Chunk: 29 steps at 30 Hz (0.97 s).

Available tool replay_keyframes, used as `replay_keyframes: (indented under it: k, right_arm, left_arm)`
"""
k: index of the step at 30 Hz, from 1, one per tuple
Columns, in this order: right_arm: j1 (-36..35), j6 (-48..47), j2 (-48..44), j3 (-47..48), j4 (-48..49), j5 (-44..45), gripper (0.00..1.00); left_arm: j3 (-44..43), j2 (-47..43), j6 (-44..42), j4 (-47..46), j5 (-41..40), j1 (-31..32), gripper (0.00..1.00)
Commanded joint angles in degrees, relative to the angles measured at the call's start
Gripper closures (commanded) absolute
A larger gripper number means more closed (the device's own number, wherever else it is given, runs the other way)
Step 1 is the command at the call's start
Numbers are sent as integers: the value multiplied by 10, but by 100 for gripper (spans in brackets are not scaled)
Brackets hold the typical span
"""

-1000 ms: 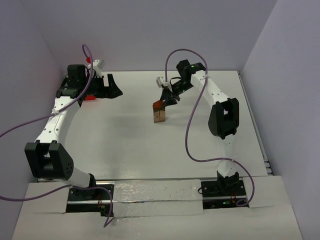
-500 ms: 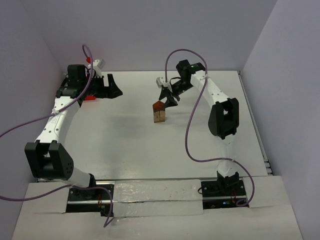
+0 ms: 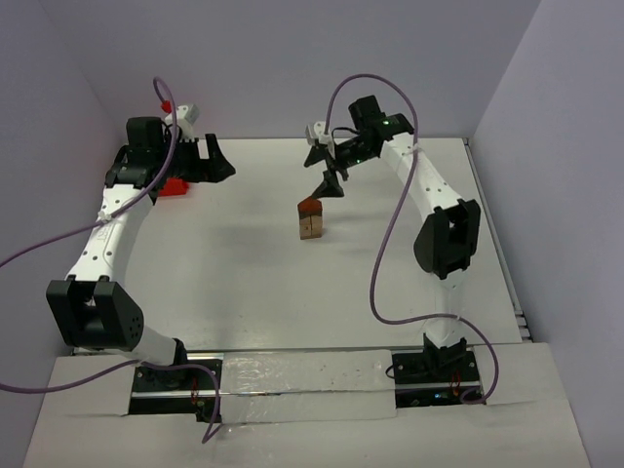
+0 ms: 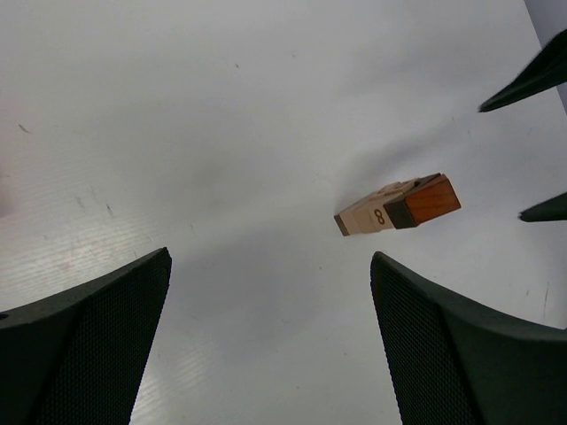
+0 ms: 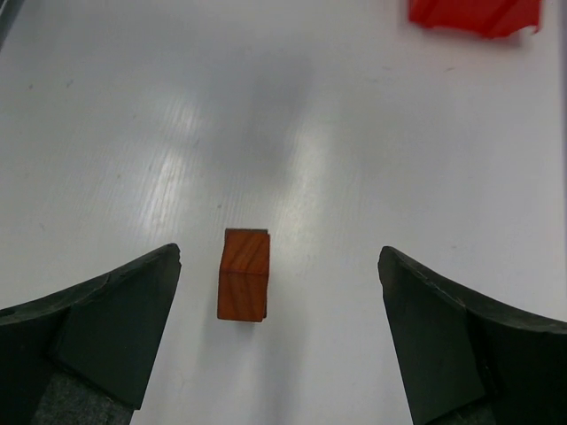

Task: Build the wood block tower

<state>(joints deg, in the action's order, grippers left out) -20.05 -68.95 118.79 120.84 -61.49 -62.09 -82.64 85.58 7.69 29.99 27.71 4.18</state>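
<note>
Both jaws spread, empty: right gripper (image 3: pixel 329 174) hangs above the wood block tower (image 3: pixel 312 220), left gripper (image 3: pixel 220 161) well apart from it. Risk: a descending finger clips the narrow column, toppling it.

The whole table (image 3: pixel 244 273) is viewed steeply from above and behind, with the arm bases (image 3: pixel 434 370) at 6 o'clock. The left wrist view is taken from the 10 o'clock corner and faces obliquely across the table toward the distant block tower (image 4: pixel 399 205). The right wrist view is aimed downward onto the tower from nearer. The tower is shared by all three views.
</note>
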Motion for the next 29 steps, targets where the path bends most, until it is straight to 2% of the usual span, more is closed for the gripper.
replay_keyframes:
  k: [1, 3, 5, 8, 10, 14, 21, 25, 29]
  right_arm:
    - [24, 247, -124, -8, 187, -10, 0]
    - [36, 362, -165, -46, 270, 28, 0]
    - [56, 446, -202, -84, 312, 87, 0]
    - [87, 508, -243, -125, 322, 170, 0]
    - [112, 557, -261, -172, 322, 246, 0]
    - [191, 623, -333, -299, 345, 299, 0]
    - [247, 613, -465, -510, 408, 355, 0]
    - [248, 622, -495, -551, 421, 365, 0]
    - [248, 627, -500, -554, 423, 361, 0]
  left_arm:
    - [-48, 1, -3, -7, -22, 3, 1]
    - [-66, 19, -8, 31, -10, 4, 1]
    - [-89, 38, -13, 69, -14, 6, 1]
    - [-111, 49, -58, 104, -3, 8, 1]
    - [-103, 39, -55, 94, -31, 8, 1]
    - [-36, -2, -52, 40, -104, 8, 1]
    - [28, -10, -52, 23, -152, 9, 1]
    - [68, -23, -57, 1, -160, 9, 1]
    - [71, -32, -57, -2, -172, 9, 1]
